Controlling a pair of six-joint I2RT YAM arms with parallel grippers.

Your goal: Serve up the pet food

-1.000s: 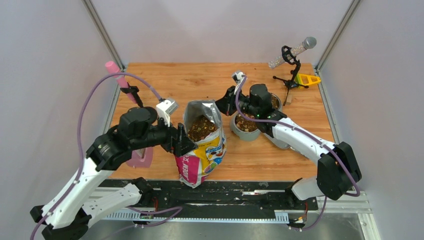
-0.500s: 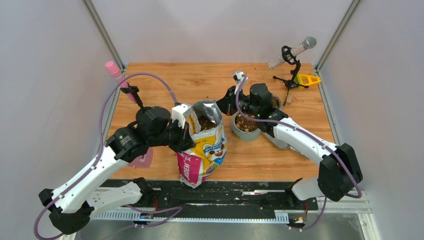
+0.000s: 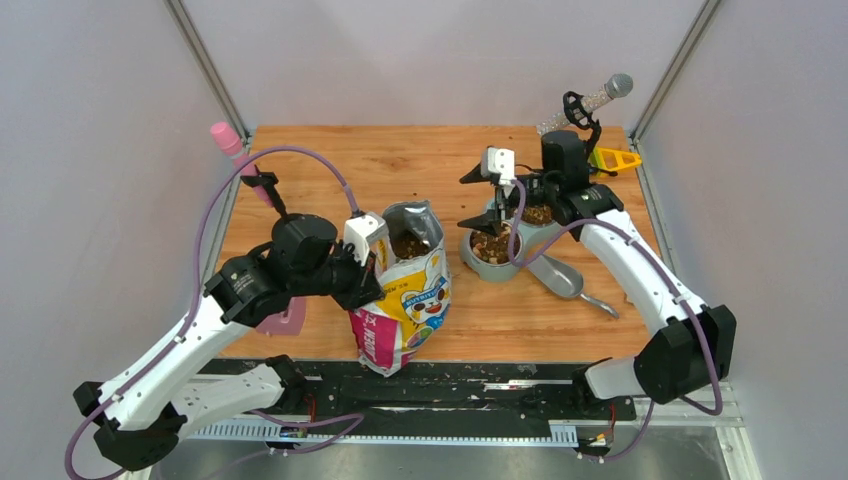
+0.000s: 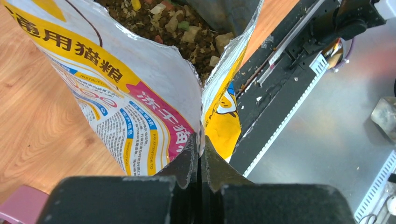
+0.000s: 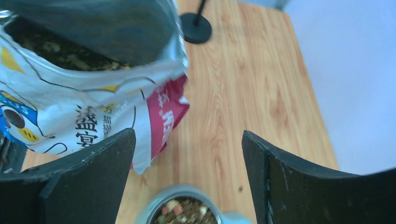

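Serving looks nearly done: pet food (image 3: 490,245) sits in the bowl (image 3: 470,258) and the bag (image 3: 410,305), the left hand (image 4: 200,156) is clamped on the bag's rim, and the right hand (image 5: 187,140) hangs wide open and empty above the bowl, so the next move probably calls for shifting the bag without spilling.

A wooden table (image 3: 400,160) with an orange-brown grain takes up the middle. Plain, pale grey-lilac walls close it in on three sides: a back wall (image 3: 430,60), a left wall (image 3: 90,150) and a right wall (image 3: 770,150). Two slanting metal posts (image 3: 205,62) stand at the back corners where the walls meet. A black rail (image 3: 450,385) runs along the table's near edge. A pale slotted strip (image 3: 400,432) lies just beside it, and a dull grey metal plate (image 3: 450,455) nearer still. The light is even and soft, with faint shadows.
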